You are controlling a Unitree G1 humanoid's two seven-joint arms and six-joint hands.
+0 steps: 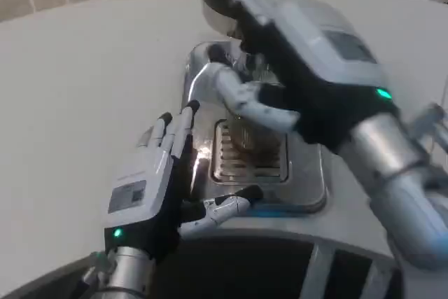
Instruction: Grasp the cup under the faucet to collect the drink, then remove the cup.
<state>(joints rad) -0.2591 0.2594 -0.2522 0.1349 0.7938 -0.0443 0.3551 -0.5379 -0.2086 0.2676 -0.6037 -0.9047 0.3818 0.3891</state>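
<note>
Worktop (84, 89): white, curved edge, tan floor beyond.
Drip tray (269, 173): silver, slotted grille.
Left hand (150, 187): fingers apart, empty.
Right hand (294, 68): open above the cup (248, 131).

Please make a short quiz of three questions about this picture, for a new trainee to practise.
1. True or false: the left robot hand holds the cup.
2. On what does the cup stand? A) the bare table B) the slotted drip tray C) a plate
3. Fill in: the right robot hand is open above the ____.

Key
1. False: its fingers are spread and hold nothing, beside the tray.
2. B
3. cup; it stands over the drip tray, and the picture is too blurred to tell if any drink is in it.
</note>
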